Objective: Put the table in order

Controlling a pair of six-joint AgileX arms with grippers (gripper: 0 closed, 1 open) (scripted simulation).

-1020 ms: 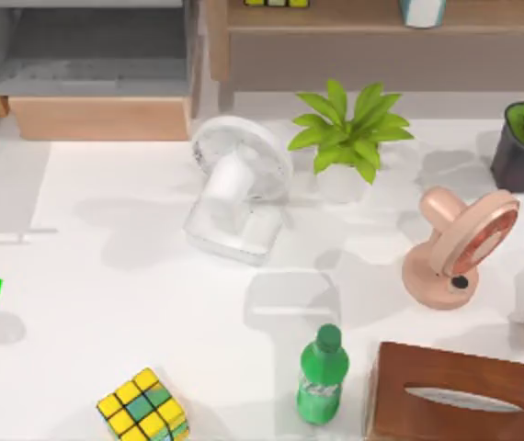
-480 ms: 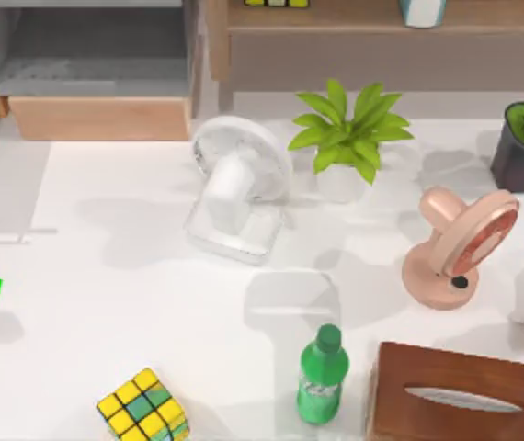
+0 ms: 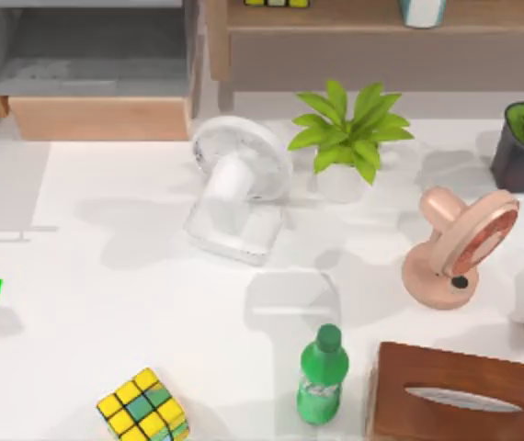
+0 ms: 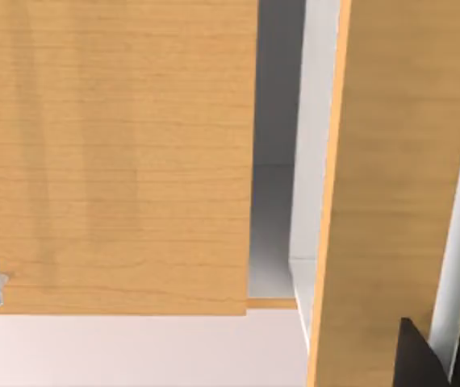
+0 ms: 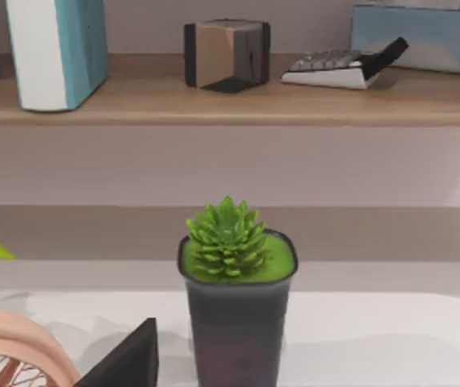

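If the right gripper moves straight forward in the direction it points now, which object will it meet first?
Probably the succulent in the dark pot, which stands centred directly ahead in the right wrist view, on the table. The wooden shelf lies behind it. Depth is unclear, so this is a judgement.

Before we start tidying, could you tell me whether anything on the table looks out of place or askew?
Nothing looks tipped over: the white fan stands upright near the middle of the table, its round head toward the cabinet. The green bottle, pink fan and potted plants stand upright.
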